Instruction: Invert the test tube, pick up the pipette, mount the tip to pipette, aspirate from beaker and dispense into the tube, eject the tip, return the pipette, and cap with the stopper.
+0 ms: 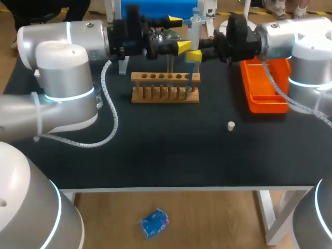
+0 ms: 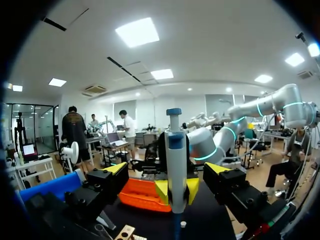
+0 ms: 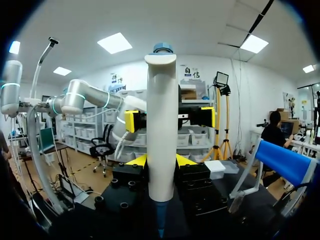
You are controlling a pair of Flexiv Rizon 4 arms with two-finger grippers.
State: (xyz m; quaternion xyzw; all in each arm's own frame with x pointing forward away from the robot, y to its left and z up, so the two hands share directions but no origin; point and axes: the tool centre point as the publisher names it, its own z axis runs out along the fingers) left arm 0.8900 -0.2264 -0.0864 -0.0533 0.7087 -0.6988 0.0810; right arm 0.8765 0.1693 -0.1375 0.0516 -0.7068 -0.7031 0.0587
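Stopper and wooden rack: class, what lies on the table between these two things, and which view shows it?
Nothing: in the head view the black table is bare between the white stopper and the wooden rack.

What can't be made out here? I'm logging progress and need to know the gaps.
The beaker: not made out in full; in the head view the left gripper and right gripper cover the table's far middle.
Liquid in the tubes of the rack: head view, too small.
Lower end of the pipette: cut off at both wrist views' edges, tiny in the head view; whether it enters a tube is unclear.
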